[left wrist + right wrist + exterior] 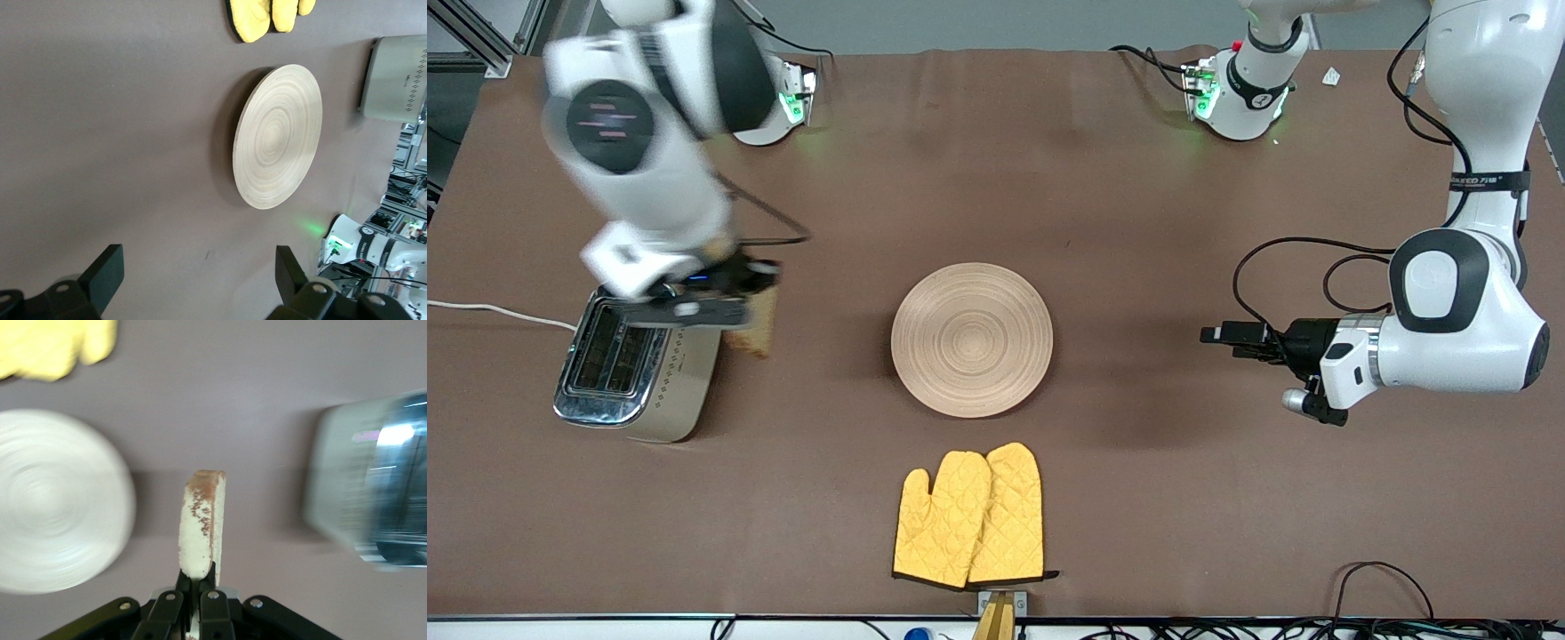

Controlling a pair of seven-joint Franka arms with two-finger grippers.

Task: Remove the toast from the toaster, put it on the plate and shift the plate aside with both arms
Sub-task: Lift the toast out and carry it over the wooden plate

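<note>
My right gripper [740,283] is shut on the toast [752,327], a tan slice with a brown crust that hangs on edge in the air beside the toaster [630,364]. In the right wrist view the toast [202,523] sticks out edge-on from the gripper [199,577], between the plate [53,503] and the toaster [373,480]. The round pale wooden plate [972,340] lies mid-table with nothing on it. My left gripper [1223,336] waits open above the table toward the left arm's end, well apart from the plate [279,137]; its fingers [107,273] stand wide with nothing between them.
A silver two-slot toaster stands at the right arm's end of the table, its white cord [489,311] trailing off the edge. A pair of yellow oven mitts [971,518] lies nearer to the front camera than the plate. Black cables [1298,267] loop by the left arm.
</note>
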